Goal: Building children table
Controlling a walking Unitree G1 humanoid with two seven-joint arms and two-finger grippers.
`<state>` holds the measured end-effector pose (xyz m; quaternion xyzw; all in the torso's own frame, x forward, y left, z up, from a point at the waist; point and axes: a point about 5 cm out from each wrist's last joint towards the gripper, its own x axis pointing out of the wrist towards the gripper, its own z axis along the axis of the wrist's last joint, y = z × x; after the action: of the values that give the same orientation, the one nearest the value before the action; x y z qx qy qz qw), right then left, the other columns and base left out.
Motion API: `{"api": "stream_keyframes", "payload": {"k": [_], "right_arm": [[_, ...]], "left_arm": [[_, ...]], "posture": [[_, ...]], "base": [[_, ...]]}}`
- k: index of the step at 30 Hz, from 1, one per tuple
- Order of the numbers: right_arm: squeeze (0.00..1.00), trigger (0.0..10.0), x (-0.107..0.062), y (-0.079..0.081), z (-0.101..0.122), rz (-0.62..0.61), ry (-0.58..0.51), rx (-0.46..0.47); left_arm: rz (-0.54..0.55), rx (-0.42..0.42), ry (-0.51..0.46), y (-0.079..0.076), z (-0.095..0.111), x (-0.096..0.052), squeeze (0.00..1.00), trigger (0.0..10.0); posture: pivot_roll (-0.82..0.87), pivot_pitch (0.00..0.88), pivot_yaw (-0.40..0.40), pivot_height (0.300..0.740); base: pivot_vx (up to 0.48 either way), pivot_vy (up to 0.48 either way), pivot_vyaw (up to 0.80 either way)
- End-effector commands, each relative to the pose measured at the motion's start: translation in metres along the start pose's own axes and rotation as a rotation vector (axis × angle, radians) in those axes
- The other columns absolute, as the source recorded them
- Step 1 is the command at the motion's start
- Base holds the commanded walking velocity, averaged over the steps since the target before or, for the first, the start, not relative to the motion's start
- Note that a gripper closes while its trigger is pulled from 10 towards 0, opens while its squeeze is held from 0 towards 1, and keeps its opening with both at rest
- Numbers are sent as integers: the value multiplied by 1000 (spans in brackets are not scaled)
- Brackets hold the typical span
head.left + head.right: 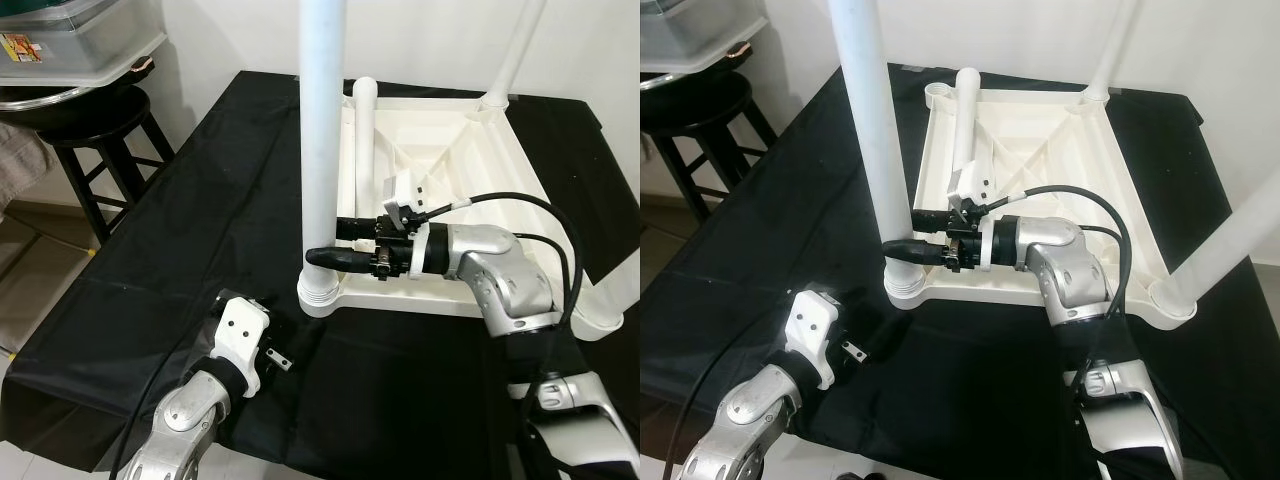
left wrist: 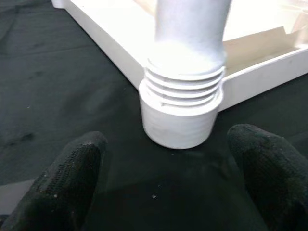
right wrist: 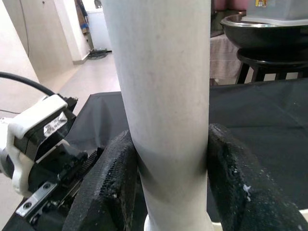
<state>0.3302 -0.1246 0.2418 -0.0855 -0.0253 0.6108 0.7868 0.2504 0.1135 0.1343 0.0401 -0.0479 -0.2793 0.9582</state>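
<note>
Your right gripper [image 1: 335,243] pinches the upright white table leg [image 1: 323,130] just above its threaded socket [image 2: 180,113] at the upturned tabletop's [image 1: 450,180] near-left corner. Your left gripper [image 2: 163,192], fingers spread, hovers near that socket over the black cloth [image 1: 200,230].

Even, bright indoor light — head views sharp, shadows soft on the black cloth [image 1: 200,230]. The white leg [image 2: 190,29] glares and blurs just past the left fingers [image 2: 57,187] — themselves out of focus.
</note>
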Motion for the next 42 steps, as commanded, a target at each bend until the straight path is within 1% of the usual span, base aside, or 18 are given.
{"api": "stream_keyframes", "payload": {"k": [1,7,8,11,12,13,14,15,17,23,24,25,32,34,35,36,39,42], "right_arm": [[0,0,-7,4,-8,-6,16,29],[0,0,-16,-1,-15,-216,32,55],[0,0,-15,-1,-24,-373,40,94],[0,0,-15,-1,-24,-373,40,94],[0,0,-20,2,-43,-739,115,139],[0,0,-20,2,-43,-739,115,139],[0,0,-21,22,-63,-913,179,192],[0,0,-21,22,-63,-913,179,192],[0,0,-20,40,-74,-1017,232,206],[0,0,-17,29,-69,-963,222,176],[0,8667,-17,25,-67,-960,219,171],[0,10000,-16,21,-63,-932,199,172],[0,10000,-6,15,-37,-724,106,135],[0,10000,-13,8,-20,-515,88,15],[0,10000,-13,8,-20,-515,88,15],[1000,10000,-18,2,-13,-441,79,-17],[1000,10000,-23,-3,-9,-391,77,-36],[1000,10000,-28,-11,2,-241,52,-71]], "left_arm": [[-9,7,10,-2,-1,-3,0,10000],[-8,5,8,-2,0,-4,0,10000],[-5,8,6,-1,0,-5,0,10000],[-5,8,6,-1,0,-5,0,10000],[-2,11,6,0,1,-7,0,10000],[-2,11,6,0,1,-7,0,10000],[-8,15,7,1,1,-8,0,10000],[-8,15,7,1,1,-8,0,10000],[-40,3,11,2,0,-8,0,10000],[-98,-11,11,0,0,-11,0,10000],[-118,-4,9,-1,0,-13,0,10000],[-143,11,6,-2,1,-14,0,10000],[-170,57,-6,-1,3,-16,0,10000],[-164,81,-16,-2,3,-17,0,10000],[-164,81,-16,-2,3,-17,0,10000],[-156,84,-22,-2,3,-17,0,10000],[-152,84,-27,-3,4,-17,0,10000],[-122,56,-40,-4,5,-17,0,10000]], "posture": [[45,206,11,740],[40,215,3,740],[49,219,1,740],[49,219,1,740],[56,227,11,740],[56,227,11,740],[45,223,36,740],[45,223,36,740],[58,215,35,740],[61,204,33,740],[62,191,34,740],[60,185,36,740],[64,169,37,740],[70,159,33,740],[70,159,33,740],[74,154,29,740],[77,155,27,740],[82,156,29,740]], "base": [[0,0,0],[0,0,0],[0,0,0],[0,0,0],[0,0,0],[0,0,0],[0,0,0],[0,0,0],[0,0,0],[0,0,0],[0,0,0],[0,0,0],[0,0,0],[0,0,0],[0,0,0],[0,0,0],[0,0,0],[0,0,0]]}}
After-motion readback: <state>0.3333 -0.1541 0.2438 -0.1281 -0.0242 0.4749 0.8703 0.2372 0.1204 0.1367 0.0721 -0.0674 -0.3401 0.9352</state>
